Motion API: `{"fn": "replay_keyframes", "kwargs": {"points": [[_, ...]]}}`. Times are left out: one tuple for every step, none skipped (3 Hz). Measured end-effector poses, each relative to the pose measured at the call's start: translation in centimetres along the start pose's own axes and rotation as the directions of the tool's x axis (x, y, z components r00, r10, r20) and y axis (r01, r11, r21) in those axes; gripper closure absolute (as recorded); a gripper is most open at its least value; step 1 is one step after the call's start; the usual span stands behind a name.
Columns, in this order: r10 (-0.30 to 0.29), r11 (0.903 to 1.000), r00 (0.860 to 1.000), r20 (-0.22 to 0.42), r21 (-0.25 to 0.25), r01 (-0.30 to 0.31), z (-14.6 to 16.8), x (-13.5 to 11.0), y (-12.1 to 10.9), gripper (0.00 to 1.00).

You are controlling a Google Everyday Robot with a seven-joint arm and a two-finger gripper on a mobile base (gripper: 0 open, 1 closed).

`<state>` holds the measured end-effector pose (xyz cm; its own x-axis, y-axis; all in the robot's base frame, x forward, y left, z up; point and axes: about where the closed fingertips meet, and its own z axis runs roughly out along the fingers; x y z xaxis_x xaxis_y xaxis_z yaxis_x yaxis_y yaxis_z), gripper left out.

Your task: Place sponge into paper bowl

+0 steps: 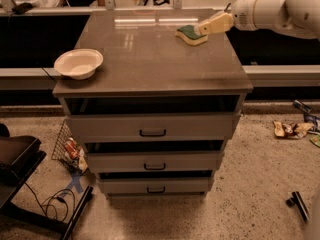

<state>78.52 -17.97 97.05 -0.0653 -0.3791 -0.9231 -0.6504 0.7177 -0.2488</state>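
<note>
The sponge (190,34), yellow foam with a dark green top, lies flat on the far right part of the grey cabinet top (150,59). The off-white paper bowl (78,63) stands empty near the cabinet's front left corner. My gripper (206,26) comes in from the right on a white arm (272,9). Its tan tip sits well above the cabinet top, not touching the sponge.
The cabinet has three drawers with dark handles (152,132) below its top. A dark counter and a rail run behind it. Litter (290,129) lies on the floor at right. A wire basket (67,146) and cables lie at lower left.
</note>
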Motion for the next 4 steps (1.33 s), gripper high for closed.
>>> {"fn": "replay_keyframes", "kwargs": {"points": [[-0.007,1.0,0.999,0.037,0.002,0.007,5.0,-0.8,-1.8,0.0],[-0.006,1.0,0.999,0.035,0.0,0.006,5.1,-0.7,-1.6,0.0],[0.032,0.9995,0.999,0.019,0.003,-0.032,7.1,0.1,-2.4,0.0],[0.086,0.9963,0.996,-0.019,0.007,-0.085,10.2,1.9,-3.5,0.0]]}}
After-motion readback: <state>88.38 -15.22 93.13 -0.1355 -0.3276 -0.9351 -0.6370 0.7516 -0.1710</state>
